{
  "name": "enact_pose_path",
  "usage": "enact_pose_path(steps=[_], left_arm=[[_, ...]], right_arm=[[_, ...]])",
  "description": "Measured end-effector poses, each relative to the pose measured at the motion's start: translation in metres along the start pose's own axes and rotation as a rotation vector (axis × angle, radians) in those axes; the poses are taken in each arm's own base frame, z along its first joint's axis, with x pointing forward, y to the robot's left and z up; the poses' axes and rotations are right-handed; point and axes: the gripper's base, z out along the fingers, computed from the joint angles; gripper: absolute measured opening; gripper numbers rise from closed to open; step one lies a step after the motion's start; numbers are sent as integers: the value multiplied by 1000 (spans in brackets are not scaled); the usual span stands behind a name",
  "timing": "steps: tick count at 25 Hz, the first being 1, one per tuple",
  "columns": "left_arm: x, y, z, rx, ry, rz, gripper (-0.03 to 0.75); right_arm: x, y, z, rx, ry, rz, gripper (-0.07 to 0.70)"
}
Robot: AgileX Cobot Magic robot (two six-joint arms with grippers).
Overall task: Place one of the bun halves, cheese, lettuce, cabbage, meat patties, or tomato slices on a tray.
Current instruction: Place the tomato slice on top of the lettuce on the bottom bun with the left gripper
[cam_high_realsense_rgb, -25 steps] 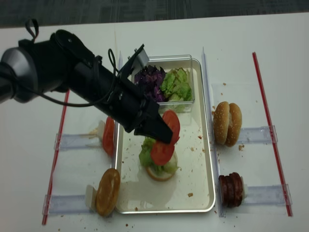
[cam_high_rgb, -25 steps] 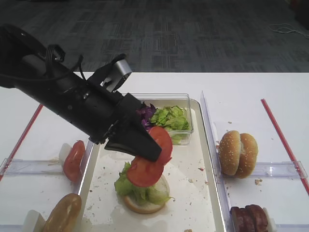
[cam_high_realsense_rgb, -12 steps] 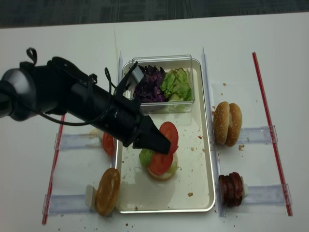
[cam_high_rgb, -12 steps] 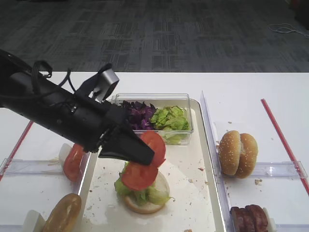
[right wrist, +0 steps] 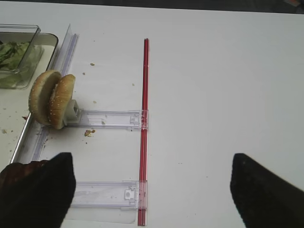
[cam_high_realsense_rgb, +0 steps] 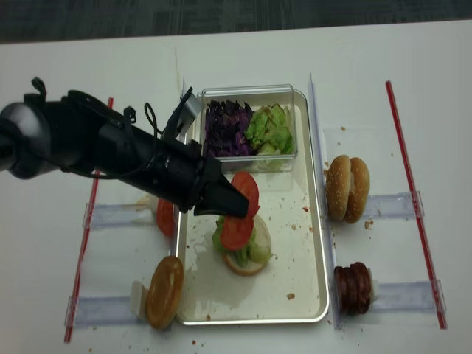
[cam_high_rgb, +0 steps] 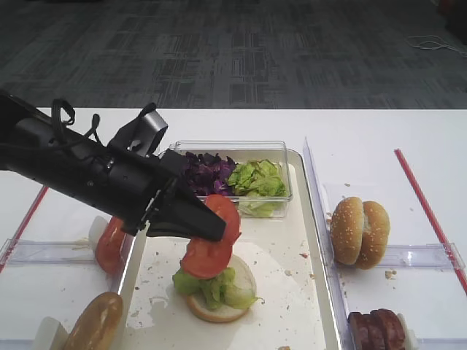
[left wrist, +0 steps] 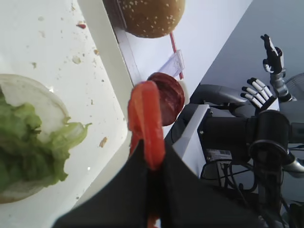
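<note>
It looked like a robotics lab: a white table (cam_high_rgb: 379, 138) on grey office carpet (cam_high_rgb: 241, 51), red tape lines (right wrist: 144, 128), and a robot hand (left wrist: 259, 90) on equipment beyond.

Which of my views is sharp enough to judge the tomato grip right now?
Left wrist: tomato slices sharp, edge-on in the shut left gripper. Exterior high: crisp, slices over the lettuce. Realsense: softer and dimmer. Right wrist: dark fingers, a bun and clear racks.

Clear racks (right wrist: 107, 118), red strips (right wrist: 144, 128), perhaps a robotic hand (left wrist: 266, 71).
</note>
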Motion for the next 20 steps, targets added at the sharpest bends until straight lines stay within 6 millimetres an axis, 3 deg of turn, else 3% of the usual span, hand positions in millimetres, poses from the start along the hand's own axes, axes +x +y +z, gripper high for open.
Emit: enact_pose_path(steps=[20], left_arm=[[-3,47,27,36,19,-253,20]], right_arm=[[0,0,0,1,0,0,685]])
